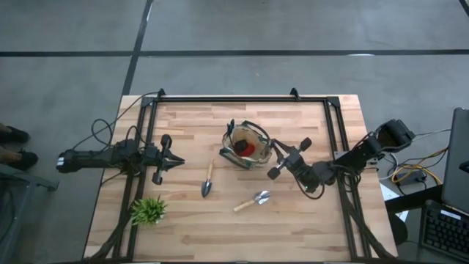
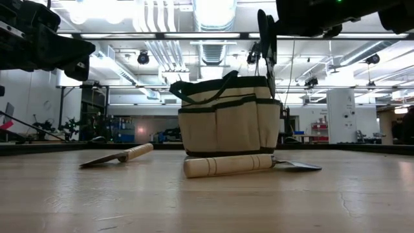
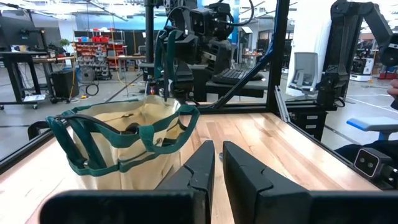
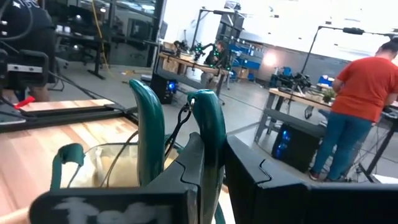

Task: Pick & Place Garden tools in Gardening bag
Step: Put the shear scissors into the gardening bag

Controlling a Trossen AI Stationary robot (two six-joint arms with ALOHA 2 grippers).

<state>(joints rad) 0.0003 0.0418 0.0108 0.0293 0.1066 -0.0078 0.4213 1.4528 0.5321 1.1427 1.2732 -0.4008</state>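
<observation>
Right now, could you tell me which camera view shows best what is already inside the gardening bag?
The high view: it looks straight down into the open gardening bag, showing a red item inside. The low view shows only its outer pockets; both wrist views show mainly rim and green handles.

The wooden table (image 1: 183,227) carries the gardening bag (image 1: 245,147), two trowels (image 1: 208,180) (image 1: 253,200) and a small plant (image 1: 149,210).

Two dark jointed arms (image 1: 95,158) (black cables trailing), angular matte-black fingers (image 3: 245,174).
</observation>
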